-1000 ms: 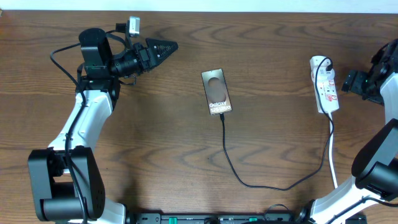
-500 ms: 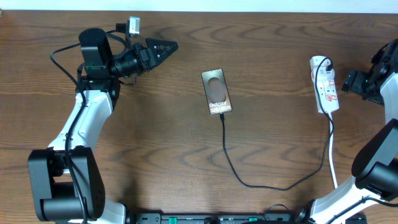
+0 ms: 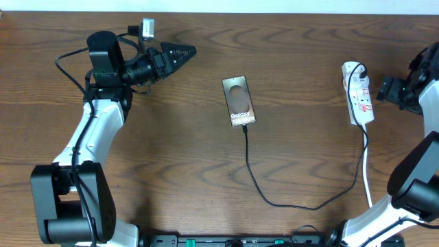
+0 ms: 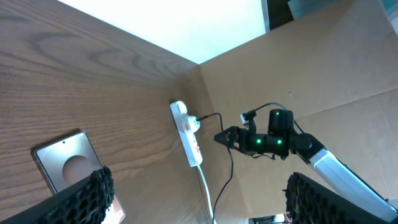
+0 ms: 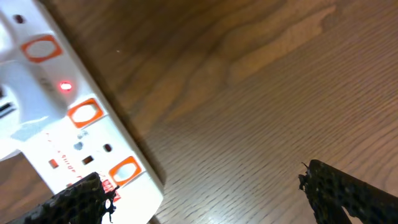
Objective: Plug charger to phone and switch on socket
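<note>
Nearest me, the charger cable (image 3: 274, 199) loops at six o'clock and runs up into the near edge of the phone (image 3: 239, 101), which lies flat at table centre; it looks plugged in. At three o'clock the power strip (image 3: 358, 96) shows a red lamp (image 5: 64, 86) lit, so I judge it switched on. The right gripper (image 3: 383, 90) hangs just beside it, jaws wide, empty. The left gripper (image 3: 184, 51), at ten o'clock, is likewise wide and empty. Both stand clear, presumably because the work is done. Nothing differs from a second ago.

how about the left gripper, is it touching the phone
Apart. The overhead view shows a clear stretch of bare table between the left gripper and the phone.
</note>
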Motion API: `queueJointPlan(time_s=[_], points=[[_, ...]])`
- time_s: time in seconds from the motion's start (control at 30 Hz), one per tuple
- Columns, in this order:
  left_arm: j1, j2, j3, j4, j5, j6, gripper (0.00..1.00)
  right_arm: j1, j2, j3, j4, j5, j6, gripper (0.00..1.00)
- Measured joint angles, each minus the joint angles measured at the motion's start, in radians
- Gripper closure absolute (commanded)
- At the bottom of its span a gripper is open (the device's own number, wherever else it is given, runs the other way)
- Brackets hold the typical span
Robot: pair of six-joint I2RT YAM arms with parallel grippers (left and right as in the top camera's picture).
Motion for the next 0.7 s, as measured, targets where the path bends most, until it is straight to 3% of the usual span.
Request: queueJointPlan(time_s=[0.43, 0.7], points=[[0.000, 0.000, 0.000, 0.000, 0.000, 0.000, 0.10, 0.039, -0.507, 0.000, 0.005, 0.005, -0.002, 0.01], [0.000, 0.000, 0.000, 0.000, 0.000, 0.000, 0.10, 0.050, -0.536, -0.011, 0.004, 0.036, -0.022, 0.01]])
